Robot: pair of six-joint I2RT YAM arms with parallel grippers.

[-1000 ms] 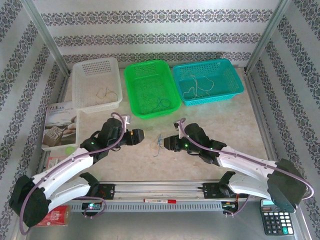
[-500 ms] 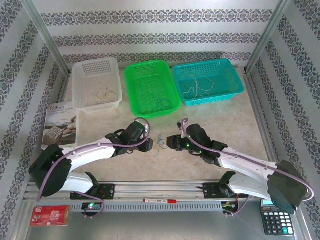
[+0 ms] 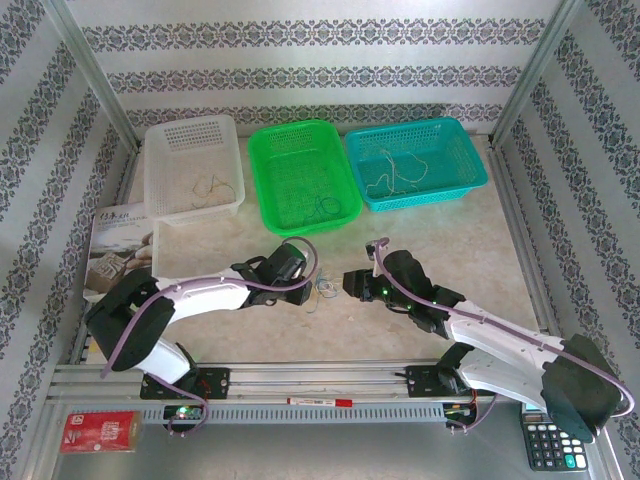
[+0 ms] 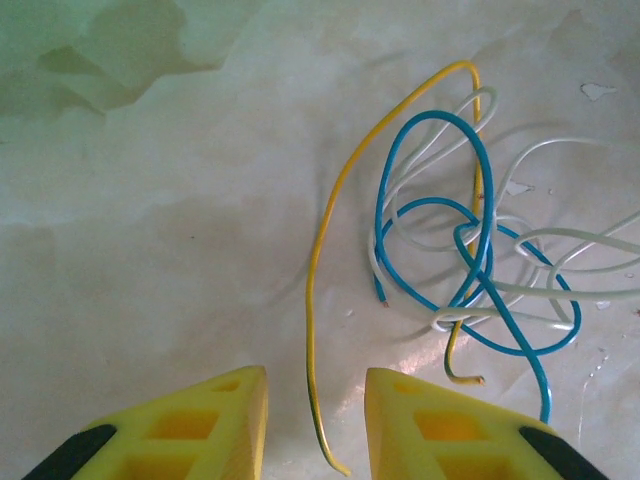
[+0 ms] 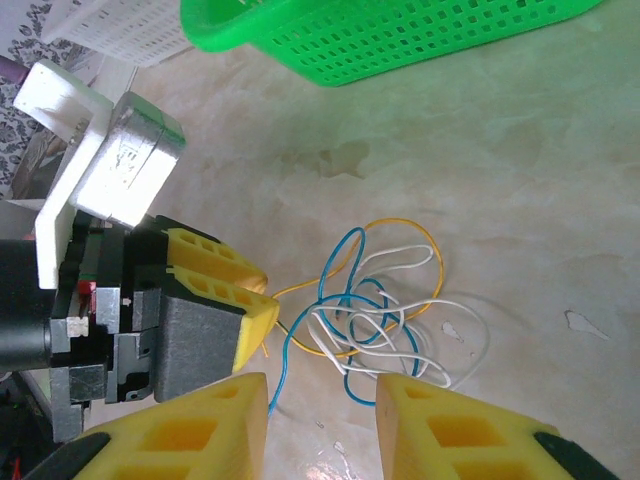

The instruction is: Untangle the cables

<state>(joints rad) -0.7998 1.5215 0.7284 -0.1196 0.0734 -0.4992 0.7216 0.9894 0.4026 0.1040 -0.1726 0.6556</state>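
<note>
Progress looks slight: we see thin yellow, blue and white cables [image 4: 478, 270] knotted together, while our left gripper [image 4: 315, 378] straddles a loose end and right gripper [image 5: 320, 385] hovers beside the tangle, both parted, clamping nothing.

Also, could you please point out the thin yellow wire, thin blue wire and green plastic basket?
thin yellow wire [image 4: 311, 300], left wrist view, long stretch
thin blue wire [image 4: 430, 114], left wrist view, loop top
green plastic basket [image 3: 290, 127], top view, far rim

Bright, even light; faint tabletop glare.
</note>
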